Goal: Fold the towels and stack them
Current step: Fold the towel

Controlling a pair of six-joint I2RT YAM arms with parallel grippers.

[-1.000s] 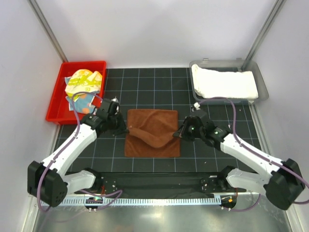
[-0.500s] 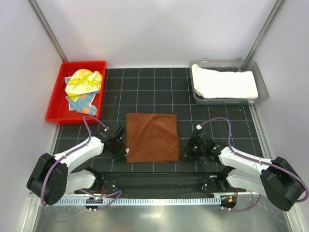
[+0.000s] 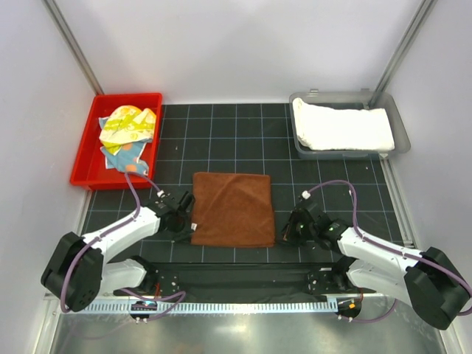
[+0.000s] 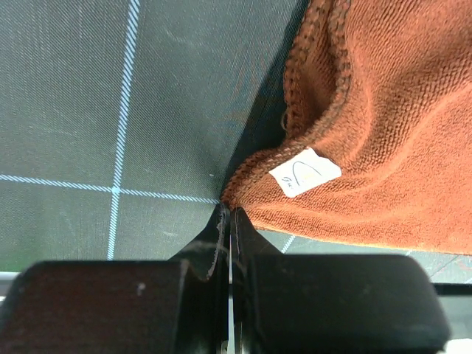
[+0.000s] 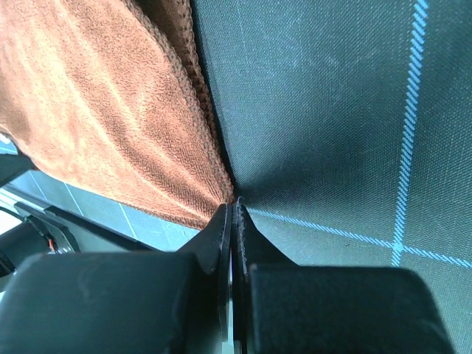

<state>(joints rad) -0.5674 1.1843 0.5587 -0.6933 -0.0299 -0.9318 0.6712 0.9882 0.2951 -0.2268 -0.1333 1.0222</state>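
The rust-brown towel (image 3: 232, 209) lies flat and folded on the black grid mat. My left gripper (image 3: 187, 220) is at its near left corner, jaws shut on the corner tip in the left wrist view (image 4: 227, 210), where the towel (image 4: 383, 133) shows a white label. My right gripper (image 3: 285, 231) is at the near right corner, jaws shut on that corner tip (image 5: 232, 205) of the towel (image 5: 103, 110). The white towel (image 3: 341, 127) lies folded in the grey tray. The yellow printed towel (image 3: 127, 124) and the light blue spotted towel (image 3: 125, 155) lie crumpled in the red bin.
The red bin (image 3: 85, 173) stands at the back left and the grey tray (image 3: 402, 136) at the back right. The black grid mat (image 3: 236, 140) covers the table. Metal frame posts rise at both back corners.
A second ago both grippers held the towel's edge lifted over its middle. They have drawn it to the near edge, and the towel now lies flat, folded in half.
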